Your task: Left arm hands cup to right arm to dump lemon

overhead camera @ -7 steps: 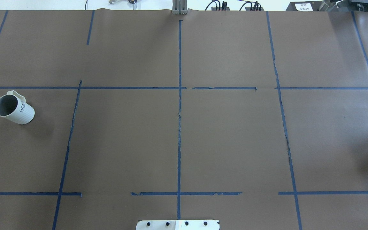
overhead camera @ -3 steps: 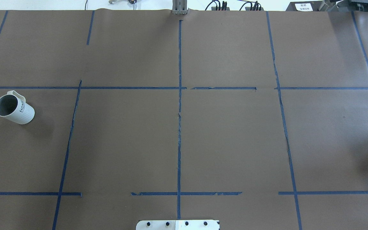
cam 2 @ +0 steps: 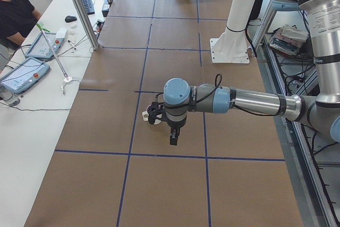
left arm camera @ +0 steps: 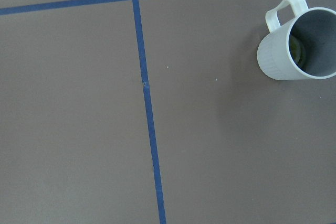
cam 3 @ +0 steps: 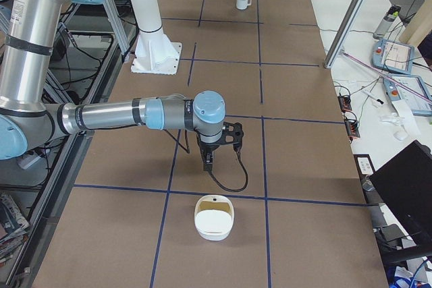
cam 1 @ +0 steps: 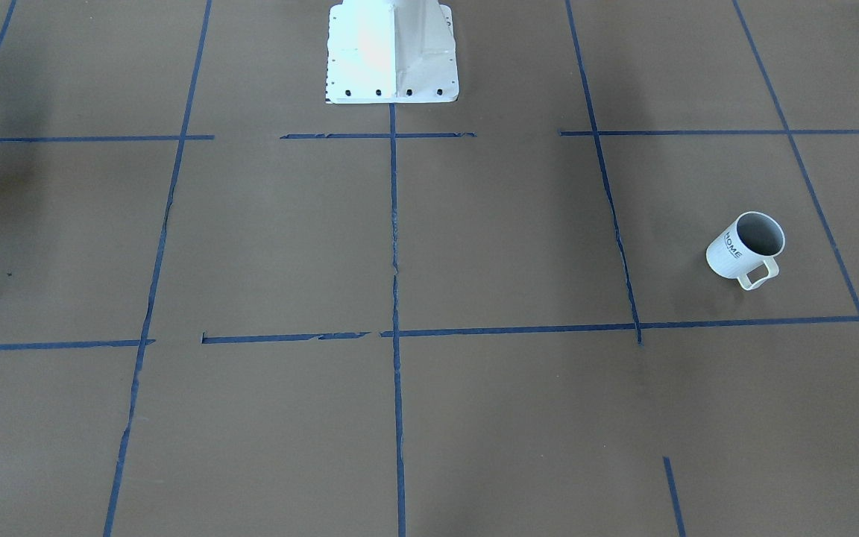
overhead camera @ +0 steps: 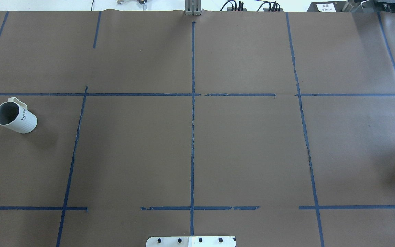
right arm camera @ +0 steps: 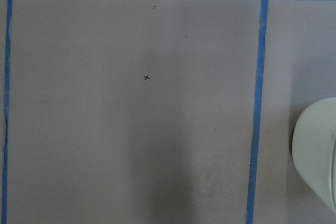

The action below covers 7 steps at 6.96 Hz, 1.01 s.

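The off-white cup (overhead camera: 15, 117) with "HOME" lettering stands upright at the table's left end, and it also shows in the front view (cam 1: 745, 246) and the right side view (cam 3: 243, 0). In the left wrist view the cup (left arm camera: 296, 45) sits at the upper right with the yellow-green lemon (left arm camera: 297, 51) at its bottom. My left gripper (cam 2: 173, 134) hangs above the table beside the cup, which is mostly hidden behind it. My right gripper (cam 3: 208, 162) hangs over the table's right end. The left one is open; I cannot tell whether the right one is open or shut.
A white bowl (cam 3: 213, 217) stands on the table near my right gripper, and its edge shows in the right wrist view (right arm camera: 317, 150). Blue tape lines grid the brown table. The white robot base (cam 1: 392, 52) stands at the middle of the table's near edge. An operator sits at a side bench (cam 2: 16, 9).
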### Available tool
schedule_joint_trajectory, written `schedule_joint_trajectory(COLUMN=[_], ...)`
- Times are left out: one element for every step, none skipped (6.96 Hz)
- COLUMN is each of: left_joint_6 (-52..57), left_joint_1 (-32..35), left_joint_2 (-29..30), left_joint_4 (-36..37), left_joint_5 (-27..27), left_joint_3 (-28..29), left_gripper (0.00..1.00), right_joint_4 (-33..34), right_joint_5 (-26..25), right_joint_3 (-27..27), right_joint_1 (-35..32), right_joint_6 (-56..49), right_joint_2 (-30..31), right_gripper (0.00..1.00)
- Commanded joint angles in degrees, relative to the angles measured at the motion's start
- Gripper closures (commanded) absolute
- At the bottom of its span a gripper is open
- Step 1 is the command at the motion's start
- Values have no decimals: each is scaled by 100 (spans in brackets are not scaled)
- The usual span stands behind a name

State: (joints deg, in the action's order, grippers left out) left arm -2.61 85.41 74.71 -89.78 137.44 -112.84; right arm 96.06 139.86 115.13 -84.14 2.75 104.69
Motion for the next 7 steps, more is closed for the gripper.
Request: schedule_joint_trajectory(left_joint_6=[-929, -1317, -1486, -1575, -2376, -3263, -3489], left_joint_1=[-497, -890, -1173, -1280, -1490, -1979, -2280], left_joint_2=[645, 1041, 1315, 1353, 1362, 1353, 1362], left_joint_4=[-39, -65, -205, -859, -1727, -2397, -2604], left_joint_5=[2, -24, -50, -50, -50, -120, -530], left_joint_3=[365, 594, 849, 1260, 1552, 1694, 1782], left_gripper=[0, 0, 0, 0, 0, 0, 0], right_joint_4=[0, 0, 0, 9, 9, 9, 9], right_joint_5=[6, 6, 14, 15, 15, 15, 15], right_joint_3=[-9, -9, 0, 0, 0, 0, -8], right_joint_1=[380, 451, 573, 583, 592, 601, 636], right_joint_6=[24, 32, 33, 41, 41, 33, 33], right_joint_2=[-552, -711, -765, -826, -844, -853, -862], right_gripper=[0, 0, 0, 0, 0, 0, 0])
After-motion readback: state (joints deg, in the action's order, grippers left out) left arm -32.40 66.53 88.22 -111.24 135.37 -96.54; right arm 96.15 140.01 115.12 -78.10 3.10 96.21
